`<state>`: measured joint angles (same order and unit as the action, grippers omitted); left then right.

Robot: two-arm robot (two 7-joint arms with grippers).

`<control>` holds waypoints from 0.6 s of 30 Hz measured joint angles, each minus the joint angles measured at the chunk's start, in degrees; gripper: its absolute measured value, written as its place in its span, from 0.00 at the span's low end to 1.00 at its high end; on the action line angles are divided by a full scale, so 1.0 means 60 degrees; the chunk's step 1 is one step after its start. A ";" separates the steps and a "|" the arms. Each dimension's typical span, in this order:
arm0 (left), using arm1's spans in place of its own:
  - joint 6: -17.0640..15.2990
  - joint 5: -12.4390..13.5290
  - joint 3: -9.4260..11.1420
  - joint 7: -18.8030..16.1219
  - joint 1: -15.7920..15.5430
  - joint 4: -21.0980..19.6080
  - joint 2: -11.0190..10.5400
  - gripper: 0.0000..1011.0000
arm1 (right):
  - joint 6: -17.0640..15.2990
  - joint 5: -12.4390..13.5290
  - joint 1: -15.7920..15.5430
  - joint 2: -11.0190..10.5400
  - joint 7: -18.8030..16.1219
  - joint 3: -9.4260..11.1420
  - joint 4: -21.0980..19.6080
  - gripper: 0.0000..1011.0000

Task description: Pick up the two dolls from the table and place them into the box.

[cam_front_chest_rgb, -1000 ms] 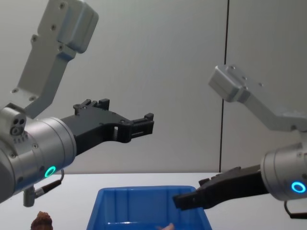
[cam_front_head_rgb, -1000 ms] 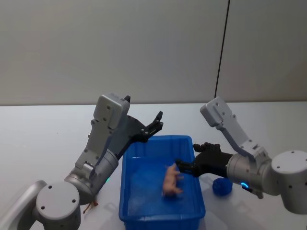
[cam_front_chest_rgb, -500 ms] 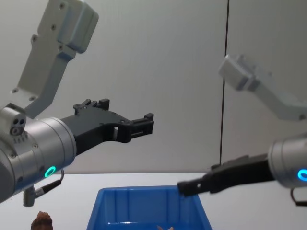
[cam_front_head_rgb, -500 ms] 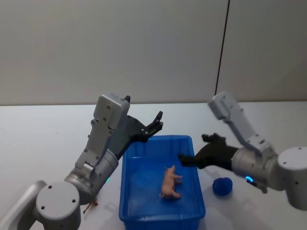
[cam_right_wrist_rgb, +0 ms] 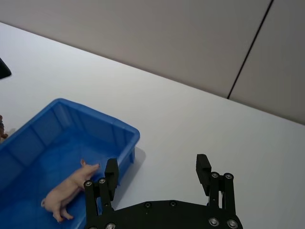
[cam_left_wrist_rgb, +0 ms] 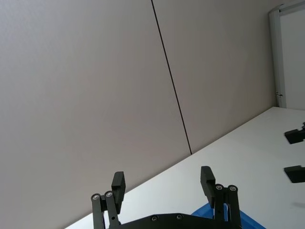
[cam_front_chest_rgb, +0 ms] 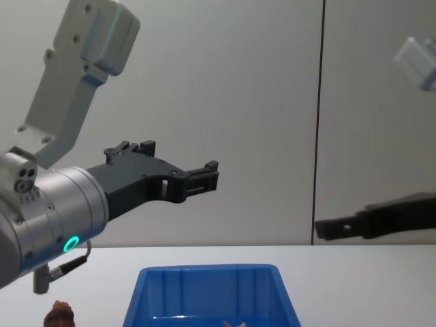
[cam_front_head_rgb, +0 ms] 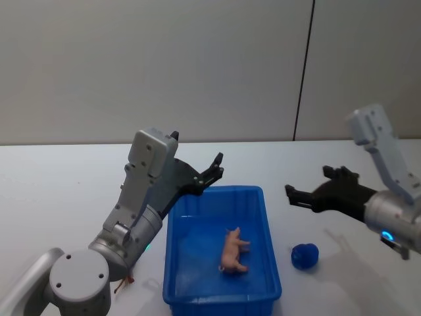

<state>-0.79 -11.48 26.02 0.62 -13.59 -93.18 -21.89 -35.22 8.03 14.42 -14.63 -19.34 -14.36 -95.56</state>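
1. Table [cam_front_head_rgb: 52, 178]: plain white top. The box sits near my edge, about centre.
2. Box [cam_front_head_rgb: 223, 190]: blue bin, long axis running away from me. One doll is in it.
3. Left gripper [cam_front_head_rgb: 217, 166]: hangs high over the box's far-left corner, pointing forward and up, well above the tabletop. Jaws are spread wide and hold nothing.
4. Right gripper [cam_front_head_rgb: 308, 183]: off to the right of the box, above bare table and clear of the rim. Jaws are wide apart and empty.
5. Pink pig doll [cam_front_head_rgb: 233, 250]: lies on the box floor right of centre, body roughly along the box's long axis. I judge that half of the task done.
6. Blue lump [cam_front_head_rgb: 304, 255]: on the table just right of the box. Not part of the job.
7. Brown doll [cam_front_chest_rgb: 59, 315]: sits on the table left of the box, close to my edge and low beside the left forearm. It's lumpy and round, so I can't call a long axis.
8. Key relation: the brown doll lies behind and well below the left gripper, on the left arm's own side, with the box between it and the right gripper. I judge the left arm should take it, which means pulling back, tipping down and descending from above.
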 joint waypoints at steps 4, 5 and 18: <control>0.0000 0.0000 0.0000 0.0000 0.0000 0.0000 0.0000 0.99 | -0.0326 0.0221 -0.0363 -0.0283 0.0180 0.0169 -0.0385 0.99; 0.0000 0.0000 0.0000 0.0000 0.0000 0.0000 0.0000 0.99 | -0.0383 0.0243 -0.0422 -0.0326 0.0199 0.0189 -0.0441 0.99; 0.0000 0.0000 0.0000 0.0000 0.0000 0.0000 0.0000 0.99 | -0.1145 0.0173 -0.1489 -0.1016 0.0295 0.0265 -0.1157 0.99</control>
<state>-0.80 -11.48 26.02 0.62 -13.59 -93.18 -21.89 -42.09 9.06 5.49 -20.73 -17.57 -12.77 -102.50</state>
